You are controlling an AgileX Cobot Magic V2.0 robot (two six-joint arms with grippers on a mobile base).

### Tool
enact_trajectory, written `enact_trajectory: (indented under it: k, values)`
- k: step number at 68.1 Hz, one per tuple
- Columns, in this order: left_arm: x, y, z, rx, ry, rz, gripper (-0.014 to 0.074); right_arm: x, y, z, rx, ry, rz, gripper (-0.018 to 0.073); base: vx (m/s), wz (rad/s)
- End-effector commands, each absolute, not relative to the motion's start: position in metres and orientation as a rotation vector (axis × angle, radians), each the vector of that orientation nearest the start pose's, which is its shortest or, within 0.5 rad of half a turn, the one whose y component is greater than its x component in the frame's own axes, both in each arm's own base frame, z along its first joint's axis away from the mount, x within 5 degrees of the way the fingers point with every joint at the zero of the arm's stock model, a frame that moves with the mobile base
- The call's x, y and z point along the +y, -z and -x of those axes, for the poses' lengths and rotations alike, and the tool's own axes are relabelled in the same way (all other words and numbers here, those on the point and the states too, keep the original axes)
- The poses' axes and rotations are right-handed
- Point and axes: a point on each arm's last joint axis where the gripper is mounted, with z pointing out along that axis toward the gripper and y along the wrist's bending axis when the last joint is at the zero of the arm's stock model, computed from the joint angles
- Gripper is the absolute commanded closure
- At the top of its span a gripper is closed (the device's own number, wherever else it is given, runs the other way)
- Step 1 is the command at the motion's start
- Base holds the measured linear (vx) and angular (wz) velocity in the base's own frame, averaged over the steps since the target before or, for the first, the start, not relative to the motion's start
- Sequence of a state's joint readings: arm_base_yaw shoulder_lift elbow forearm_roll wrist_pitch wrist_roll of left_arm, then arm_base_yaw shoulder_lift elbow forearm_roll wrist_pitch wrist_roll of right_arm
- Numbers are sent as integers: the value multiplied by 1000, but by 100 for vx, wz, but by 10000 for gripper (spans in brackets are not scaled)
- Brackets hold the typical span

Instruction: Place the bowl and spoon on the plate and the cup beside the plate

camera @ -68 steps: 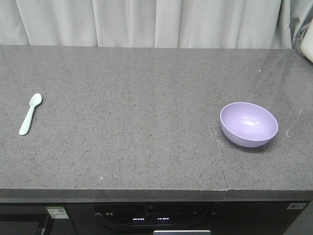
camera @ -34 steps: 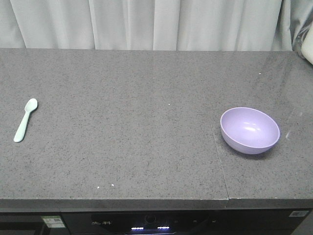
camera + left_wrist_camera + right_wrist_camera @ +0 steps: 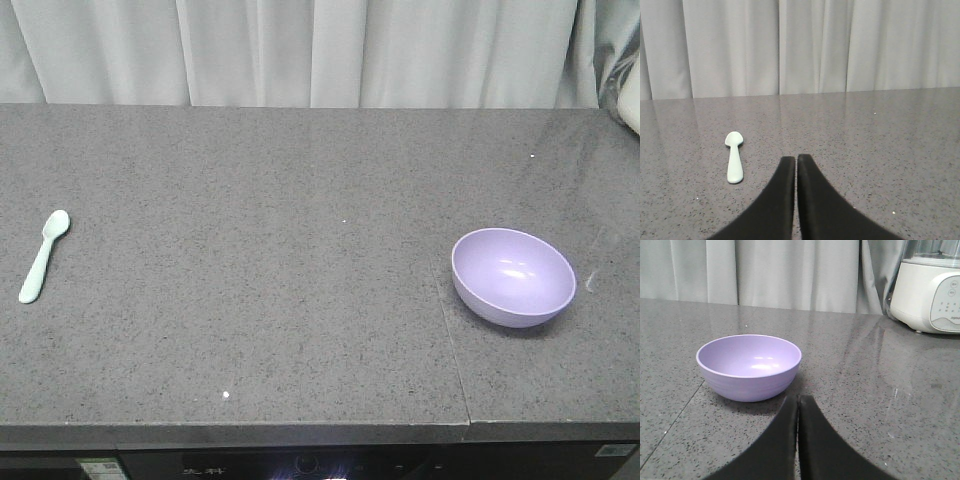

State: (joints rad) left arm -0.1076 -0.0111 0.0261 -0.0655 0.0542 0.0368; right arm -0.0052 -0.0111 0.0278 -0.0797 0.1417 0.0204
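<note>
The lavender bowl stands upright and empty on the right part of the grey counter. At the far left lies the mint-green spoon, bowl end pointing away from me. My left gripper is shut with nothing in it, low over the counter, right of and nearer than the spoon. Just in front of the bowl my right gripper is also shut and empty. Neither gripper shows in the front view. The plate and the cup are out of view.
A white blender base stands at the counter's far right by the curtain. A seam runs across the counter just left of the bowl. The counter's front edge lies below, with an appliance panel under it.
In the front view the whole scene has slid downward, and the spoon has shifted left and the bowl slightly right in the frame; the objects themselves lie where they were on the counter.
</note>
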Motion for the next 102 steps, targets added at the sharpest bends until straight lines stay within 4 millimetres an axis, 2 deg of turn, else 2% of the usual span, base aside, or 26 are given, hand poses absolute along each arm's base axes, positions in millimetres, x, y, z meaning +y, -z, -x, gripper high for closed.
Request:
enact_trajectory:
  k: [1, 102]
  values:
    - [-6, -217, -54, 1446, 124, -50, 603, -1, -198, -56, 1558, 70, 47, 563, 3, 0]
    - [-6, -217, -54, 1446, 124, -50, 603, -1, -198, -56, 1558, 70, 47, 563, 2, 0]
